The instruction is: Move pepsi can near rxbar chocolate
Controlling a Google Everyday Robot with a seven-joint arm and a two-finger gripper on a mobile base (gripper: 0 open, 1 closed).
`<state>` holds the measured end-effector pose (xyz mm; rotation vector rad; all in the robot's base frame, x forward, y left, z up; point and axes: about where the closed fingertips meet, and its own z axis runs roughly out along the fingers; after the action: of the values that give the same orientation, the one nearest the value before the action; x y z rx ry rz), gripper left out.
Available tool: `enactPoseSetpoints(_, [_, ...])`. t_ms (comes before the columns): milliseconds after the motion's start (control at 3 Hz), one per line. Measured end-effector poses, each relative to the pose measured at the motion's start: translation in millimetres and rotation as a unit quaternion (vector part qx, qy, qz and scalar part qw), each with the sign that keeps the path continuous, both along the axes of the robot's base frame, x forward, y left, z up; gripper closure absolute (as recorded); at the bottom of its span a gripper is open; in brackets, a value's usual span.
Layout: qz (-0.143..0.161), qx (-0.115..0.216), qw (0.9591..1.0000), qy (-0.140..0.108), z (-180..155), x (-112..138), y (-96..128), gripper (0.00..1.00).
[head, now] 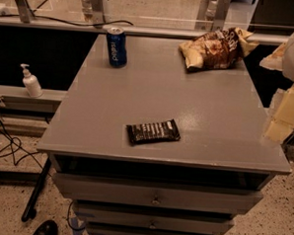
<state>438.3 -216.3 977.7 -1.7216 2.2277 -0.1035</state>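
The pepsi can (116, 47) is dark blue with white vertical lettering and a silver top. It stands upright at the far left of the grey table top (216, 118). The rxbar chocolate (153, 131) is a flat black wrapped bar with white lettering. It lies near the table's front edge, a little left of centre and well apart from the can. My gripper (285, 114) shows as pale cream parts at the right edge of the view, beside the table's right side. It is far from both the can and the bar and holds nothing that I can see.
A crumpled tan and brown chip bag (216, 48) lies at the far right of the table. Drawers (155, 196) sit under the top. A white pump bottle (31, 82) stands on a low ledge to the left. Cables lie on the floor at left.
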Motion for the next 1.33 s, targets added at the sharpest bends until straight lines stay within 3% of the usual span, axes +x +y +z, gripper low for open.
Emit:
enactPoseSetpoints(333, [0.0,0.0,1.0,0.0,0.0,0.0,0.0,0.0])
enactPoseSetpoints(667, [0.002,0.013,0.9998,-0.017,1.6,12.6,6.9,0.0])
enactPoseSetpoints(1000, [0.016,0.05,0.9972,-0.054,-1.5,58.5,29.1,0.0])
enactPoseSetpoints(1333, [0.014,0.107,0.9906,-0.084,-12.4,119.6,58.4,0.0])
